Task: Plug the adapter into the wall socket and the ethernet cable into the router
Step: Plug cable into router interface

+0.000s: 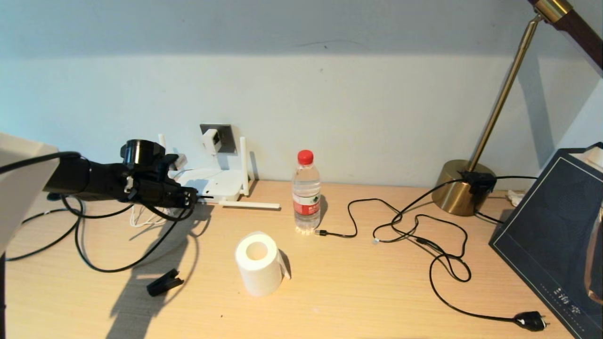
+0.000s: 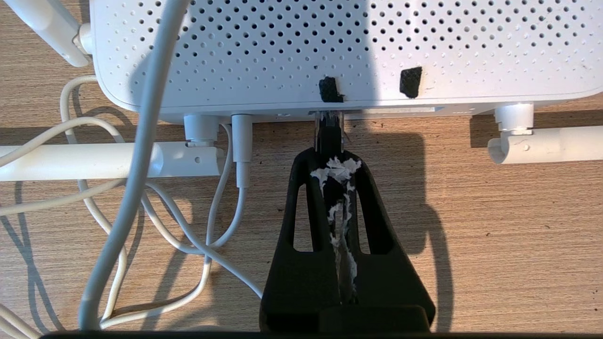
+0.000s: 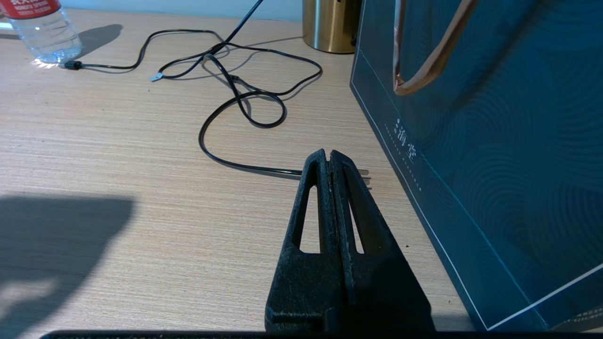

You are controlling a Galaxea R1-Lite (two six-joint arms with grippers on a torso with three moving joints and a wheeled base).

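Table (image 1: 358,292) of pale wood is what you have before you, and the one clear container on it is the water bottle (image 1: 306,192) with a red cap and a red label whose print is too small to read; whether it holds water you cannot tell. At the right edge stands a dark blue paper bag (image 3: 494,155) with tan handles and pale characters near its lower corner, its inside hidden from you. Your left gripper (image 2: 328,157) has its fingers pressed together on the plug end of the ethernet cable (image 2: 328,129), whose long axis runs straight out from the fingertips toward the front edge of the router (image 2: 339,47); the clear tip sits at a port below a black mark, though you cannot tell how deep it is seated. The router lies flat against the wall, white cords trailing from its edge. Behind it the adapter (image 1: 210,140) sits on the wall socket (image 1: 222,136), its white body against the dark plate. A white paper roll (image 1: 258,263) stands on end mid-table. Your right gripper (image 3: 328,160) hangs low beside the bag, fingers pressed together on nothing, with a thin black cord (image 3: 235,94) looping over the table ahead of it.
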